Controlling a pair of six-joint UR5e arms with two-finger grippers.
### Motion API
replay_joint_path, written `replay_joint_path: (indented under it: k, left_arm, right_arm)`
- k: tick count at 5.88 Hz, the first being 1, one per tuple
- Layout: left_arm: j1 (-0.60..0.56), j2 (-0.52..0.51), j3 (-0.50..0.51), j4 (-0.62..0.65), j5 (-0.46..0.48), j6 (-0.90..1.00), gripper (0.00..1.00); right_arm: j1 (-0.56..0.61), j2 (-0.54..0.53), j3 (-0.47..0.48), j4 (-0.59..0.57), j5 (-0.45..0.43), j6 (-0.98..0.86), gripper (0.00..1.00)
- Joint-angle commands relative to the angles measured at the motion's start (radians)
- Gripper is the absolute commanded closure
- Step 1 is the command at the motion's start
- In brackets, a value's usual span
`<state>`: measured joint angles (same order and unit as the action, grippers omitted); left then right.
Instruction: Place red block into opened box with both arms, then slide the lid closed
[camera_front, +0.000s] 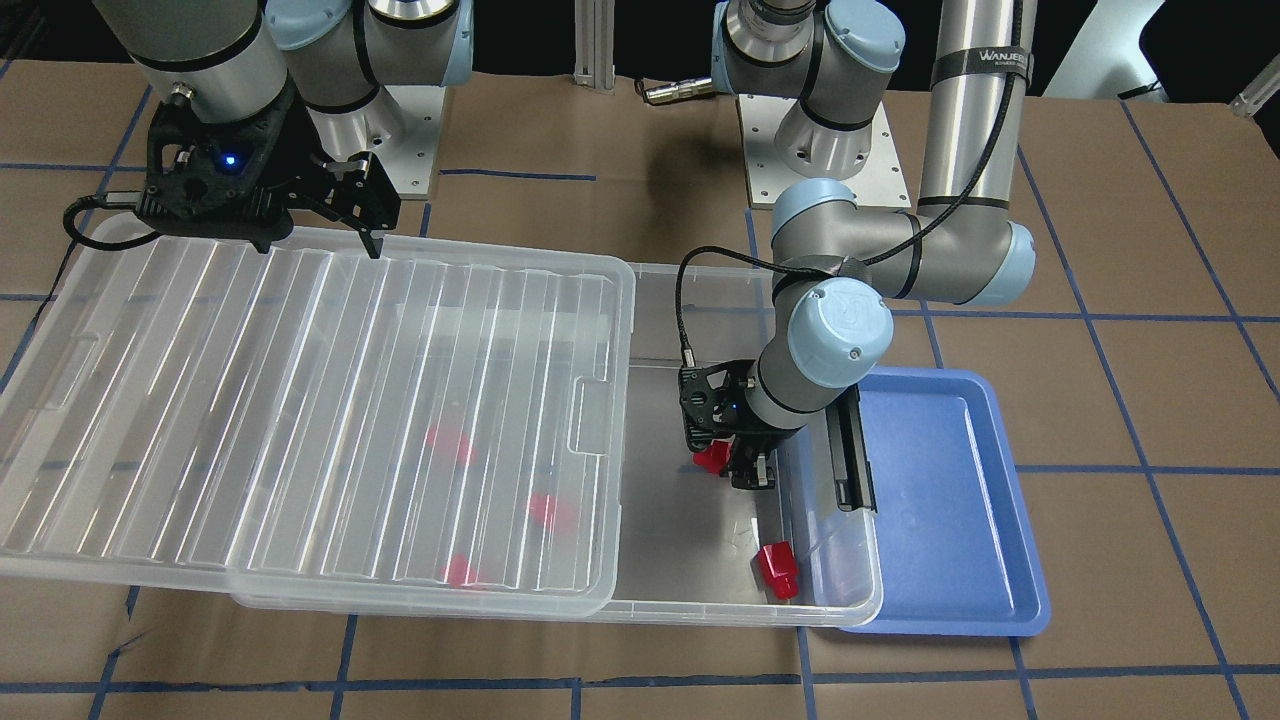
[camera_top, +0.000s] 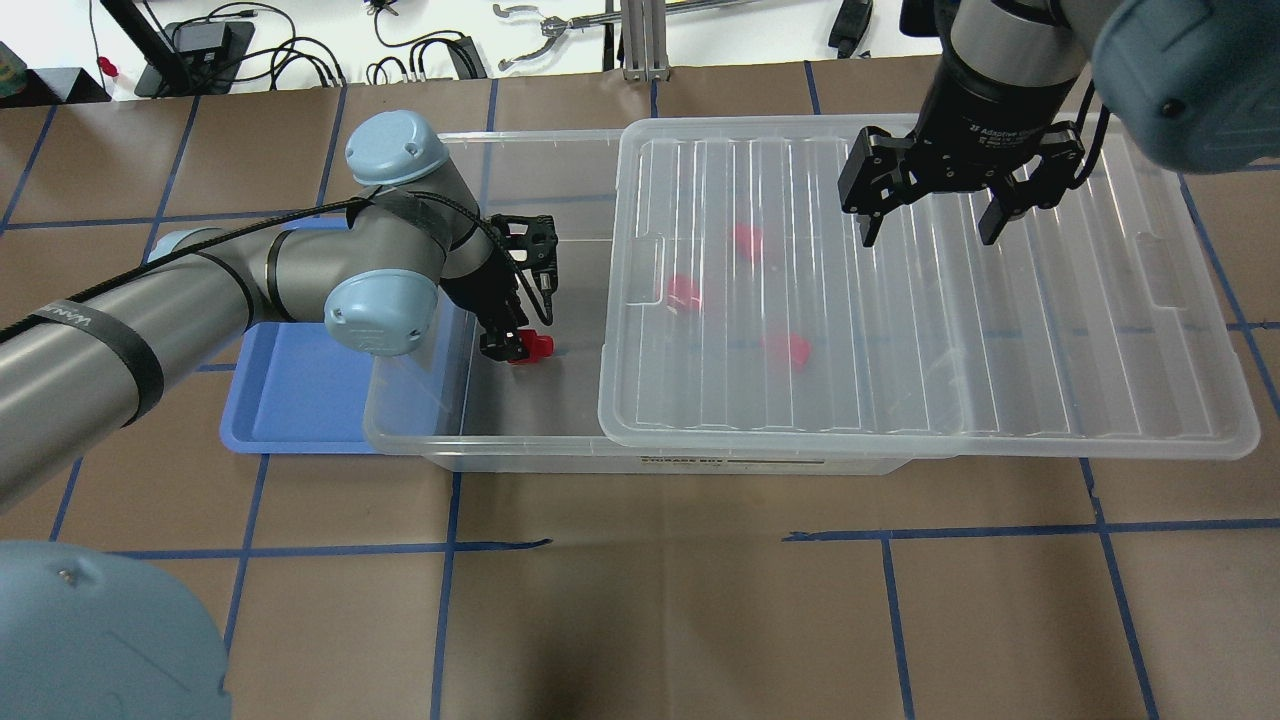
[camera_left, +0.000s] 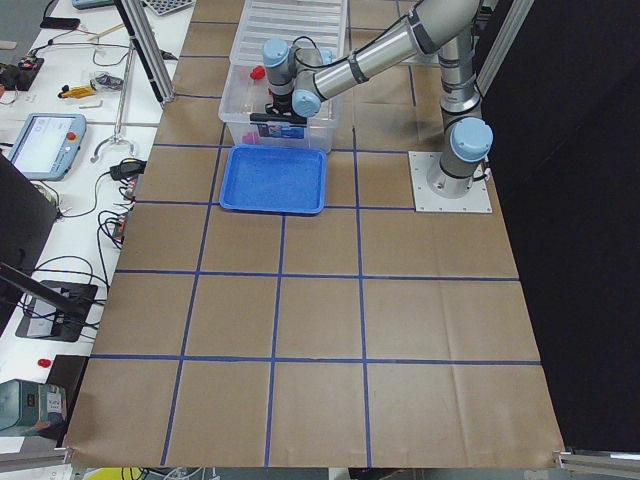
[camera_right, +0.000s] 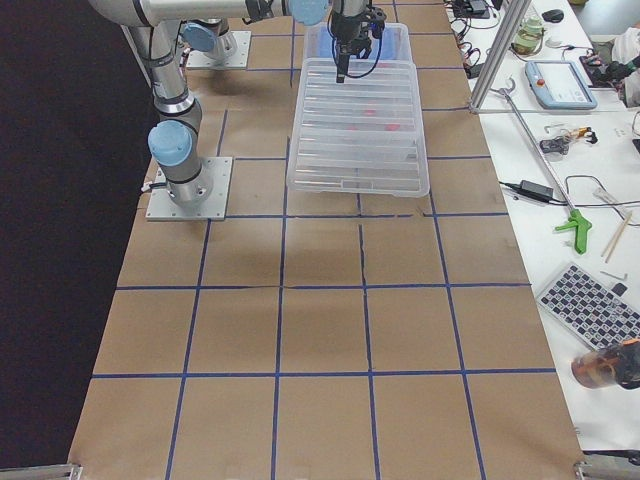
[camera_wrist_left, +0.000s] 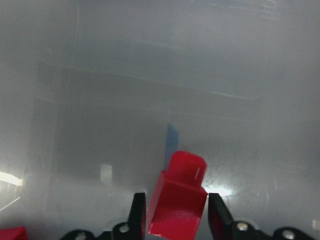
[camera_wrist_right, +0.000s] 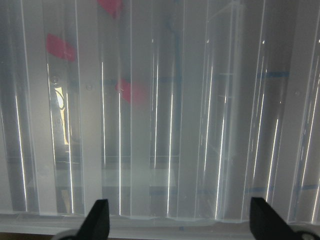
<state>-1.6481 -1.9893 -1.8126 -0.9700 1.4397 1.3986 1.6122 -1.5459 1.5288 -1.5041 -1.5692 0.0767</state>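
My left gripper (camera_top: 515, 345) is low inside the uncovered end of the clear box (camera_top: 660, 462), opening around a red block (camera_top: 537, 346). The left wrist view shows that red block (camera_wrist_left: 177, 200) loosely between both fingers (camera_wrist_left: 138, 215), its stub pointing away, just above the box floor. The ribbed lid (camera_top: 1000, 330) lies on the box, shifted toward my right so the left end is uncovered. My right gripper (camera_top: 930, 238) hangs open over the lid's far edge, fingers wide apart; in the right wrist view the lid (camera_wrist_right: 175, 125) fills the frame.
Another red block (camera_front: 778, 570) lies loose in the open end of the box. Three more show blurred through the lid, one of them (camera_top: 685, 292) nearest the opening. A blue tray (camera_top: 300, 400) sits under the box's left end. Brown paper with blue tape lines covers the table.
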Motion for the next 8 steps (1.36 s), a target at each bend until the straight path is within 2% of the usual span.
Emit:
replay_joint_path:
  k: [1,2,4,6,7,8]
  left_arm:
    - [0.002,0.007,0.006,-0.001,-0.001,-0.001,0.02]
    - [0.004,0.036,0.024,-0.039,0.004,-0.007,0.02]
    - [0.002,0.154,0.093,-0.241,0.002,-0.039,0.02]
    - [0.014,0.314,0.165,-0.405,0.011,-0.040,0.02]
    - [0.014,0.331,0.192,-0.411,0.011,-0.065,0.02]
    - [0.014,0.348,0.235,-0.503,0.045,-0.134,0.02]
  right_arm:
    - [0.000,0.000,0.001,0.001,0.000,0.000,0.00]
    - [0.000,0.000,0.001,0.001,0.001,0.000,0.00]
    - [-0.009,0.003,0.001,-0.002,-0.002,-0.003,0.00]
    - [-0.052,0.003,-0.002,-0.008,-0.079,-0.061,0.00]
    - [-0.090,0.000,-0.013,-0.008,-0.095,-0.070,0.00]
    - [-0.156,-0.003,-0.018,-0.008,-0.112,-0.137,0.00]
